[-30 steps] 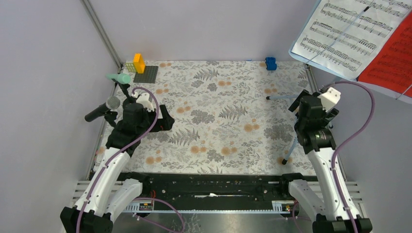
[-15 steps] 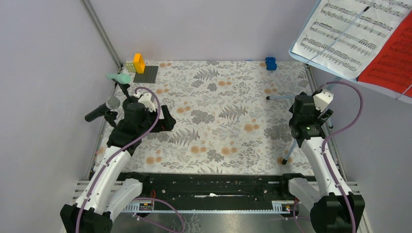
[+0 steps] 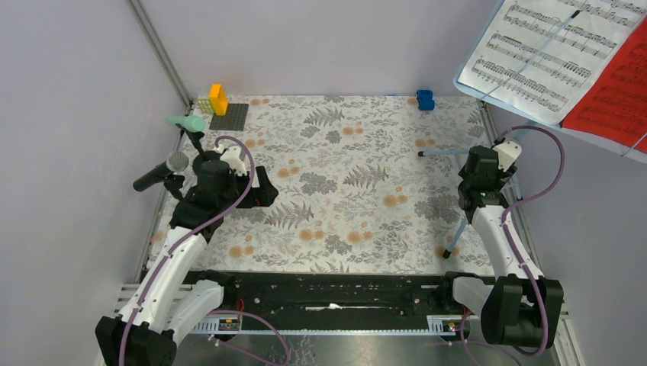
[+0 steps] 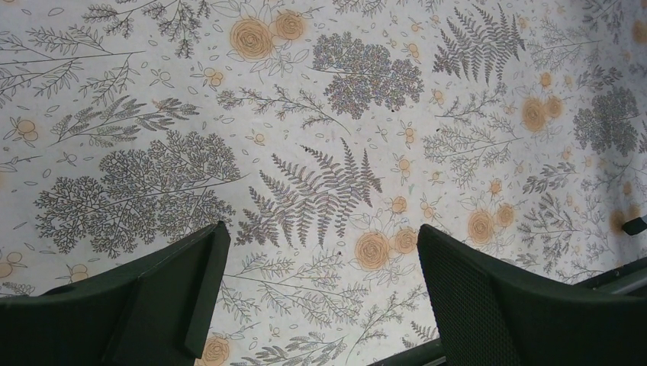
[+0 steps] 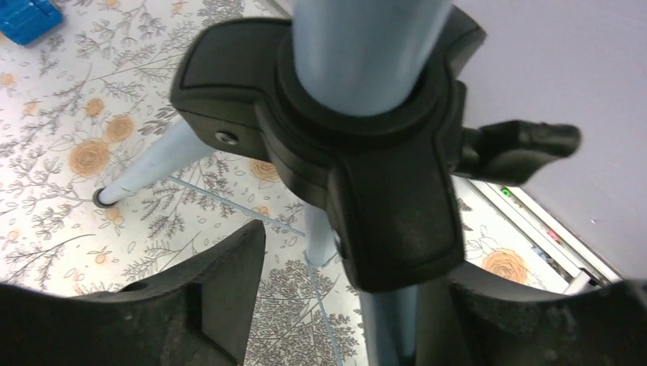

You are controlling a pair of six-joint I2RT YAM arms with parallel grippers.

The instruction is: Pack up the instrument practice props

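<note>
**Near left:** the left gripper [image 4: 320, 252] hangs over the floral cloth [image 4: 336, 91], wrist tipped down, jaws wide and empty.

**Near right:** the right arm reaches low and outward. The right gripper [image 5: 355, 305] straddles the pale blue pole [image 5: 358, 46] at its black tripod hub [image 5: 366, 183], jaws partly apart with a gap on one side. We judge that grasping the stand is the step in hand. The next move calls for a square closure that does not tip the rack [image 3: 467, 80], far right.

**Far left:** the black microphone [image 3: 160, 174] waits.
</note>
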